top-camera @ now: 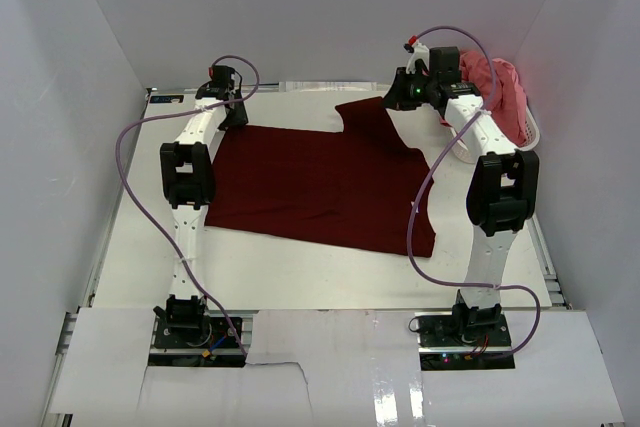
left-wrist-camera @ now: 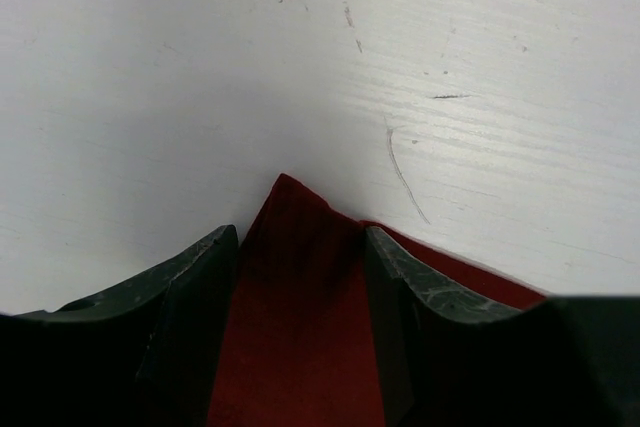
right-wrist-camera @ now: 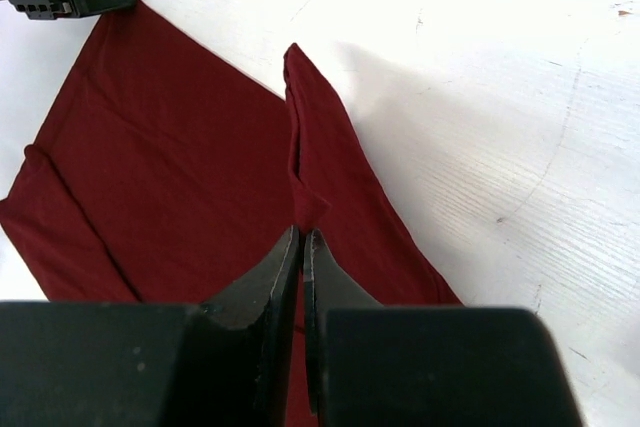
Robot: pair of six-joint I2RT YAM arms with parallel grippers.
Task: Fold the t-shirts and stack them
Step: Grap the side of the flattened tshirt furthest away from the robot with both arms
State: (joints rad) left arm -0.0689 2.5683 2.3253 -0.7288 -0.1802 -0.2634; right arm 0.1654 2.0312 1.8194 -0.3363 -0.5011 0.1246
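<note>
Maroon shirt lies spread mid-worktop, with one flap reaching toward the far edge. Right hand is clamped on a raised ridge of cloth at the shirt's far-right part. We judge it holds this to draw the cloth over for a fold. Left hand sits at the far-left corner of the shirt, fingers apart astride the tip, not yet gripping — placed, we think, to pinch it. Pink shirt sits in the basket at the far-right corner.

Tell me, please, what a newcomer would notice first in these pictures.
The maroon t-shirt lies spread across the table. The right gripper pinches a raised fold of it; the left gripper stands open over its far left corner. A pink t-shirt sits heaped in the basket, far right.
</note>
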